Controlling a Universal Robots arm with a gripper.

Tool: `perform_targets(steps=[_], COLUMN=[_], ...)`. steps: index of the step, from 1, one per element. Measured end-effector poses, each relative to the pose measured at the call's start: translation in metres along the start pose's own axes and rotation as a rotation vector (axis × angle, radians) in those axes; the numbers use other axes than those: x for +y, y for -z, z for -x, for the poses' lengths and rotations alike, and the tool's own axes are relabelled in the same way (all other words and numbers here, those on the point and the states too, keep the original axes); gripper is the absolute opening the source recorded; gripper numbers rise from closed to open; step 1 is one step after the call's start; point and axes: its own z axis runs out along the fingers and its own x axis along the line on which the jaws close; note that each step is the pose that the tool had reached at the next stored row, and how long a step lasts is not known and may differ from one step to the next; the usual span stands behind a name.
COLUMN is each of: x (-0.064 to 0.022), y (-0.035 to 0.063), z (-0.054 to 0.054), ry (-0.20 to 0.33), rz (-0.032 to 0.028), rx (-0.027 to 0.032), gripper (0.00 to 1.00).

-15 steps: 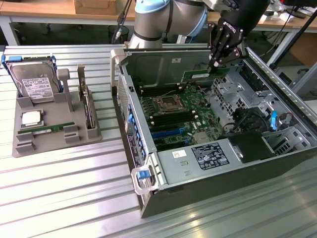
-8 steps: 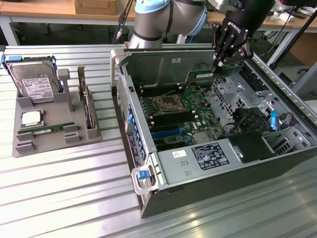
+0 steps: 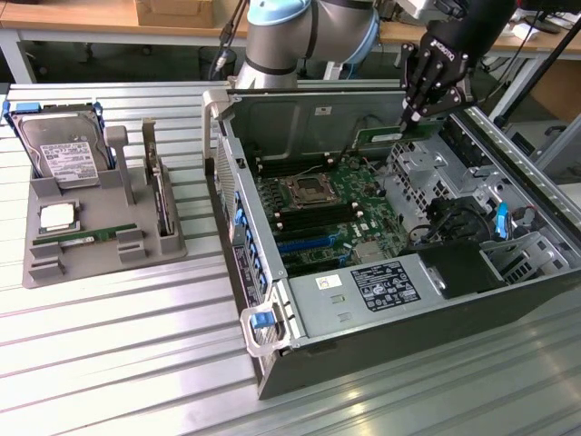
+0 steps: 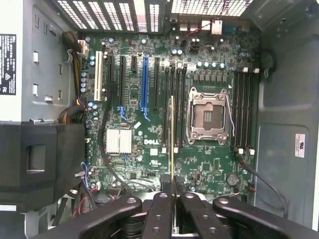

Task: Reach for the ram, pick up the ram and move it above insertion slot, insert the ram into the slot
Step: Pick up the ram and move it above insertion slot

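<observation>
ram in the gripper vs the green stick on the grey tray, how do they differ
The ram is clamped in the gripper, edge-on above the motherboard; the green stick lies unheld in the grey tray. The ram is inside the computer case; the green stick is outside it, toward the exterior view's left. Both are long, thin green boards.

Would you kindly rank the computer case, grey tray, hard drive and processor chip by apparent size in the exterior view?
1. computer case, the largest
2. grey tray
3. hard drive
4. processor chip, the smallest
</observation>
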Motion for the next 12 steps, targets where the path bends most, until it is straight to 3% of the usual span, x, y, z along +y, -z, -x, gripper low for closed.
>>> perform_targets(steps=[5, 10, 12], x=[-0.0121, -0.0322, -0.0366], y=[0.0006, 0.0016, 0.0018], z=[0.000, -0.001, -0.001], ry=[0.000, 0.000, 0.000], rz=[0.0000, 0.0000, 0.0000], rx=[0.0001, 0.0005, 0.0007], gripper=[0.12, 0.12, 0.12])
